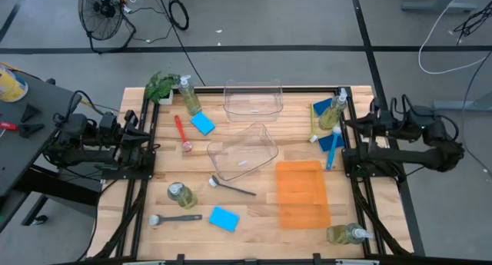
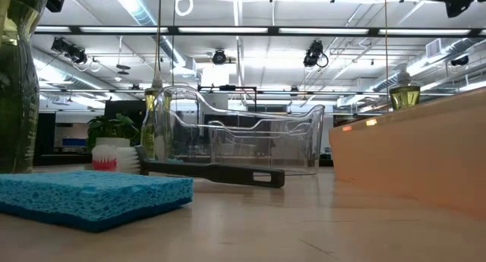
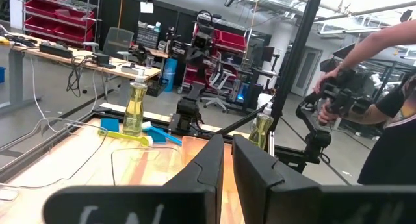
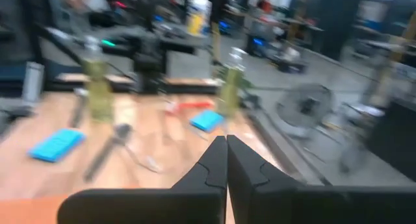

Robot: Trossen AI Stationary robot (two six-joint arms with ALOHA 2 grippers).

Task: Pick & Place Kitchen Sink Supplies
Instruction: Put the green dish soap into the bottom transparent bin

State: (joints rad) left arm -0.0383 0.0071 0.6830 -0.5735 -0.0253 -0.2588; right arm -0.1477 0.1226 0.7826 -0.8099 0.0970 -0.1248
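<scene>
I see both arms parked at the table's sides, left gripper (image 3: 224, 162) nearly clenched on nothing, right gripper (image 4: 226, 160) clenched empty, while the pump bottles (image 1: 181, 194), blue sponges (image 1: 224, 218) and dish brushes (image 1: 231, 187) lie scattered around the clear bins (image 1: 243, 150) and orange tray (image 1: 301, 193).

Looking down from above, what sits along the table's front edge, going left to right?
Grey brush → blue sponge → orange tray → soap bottle lying on its side.
</scene>
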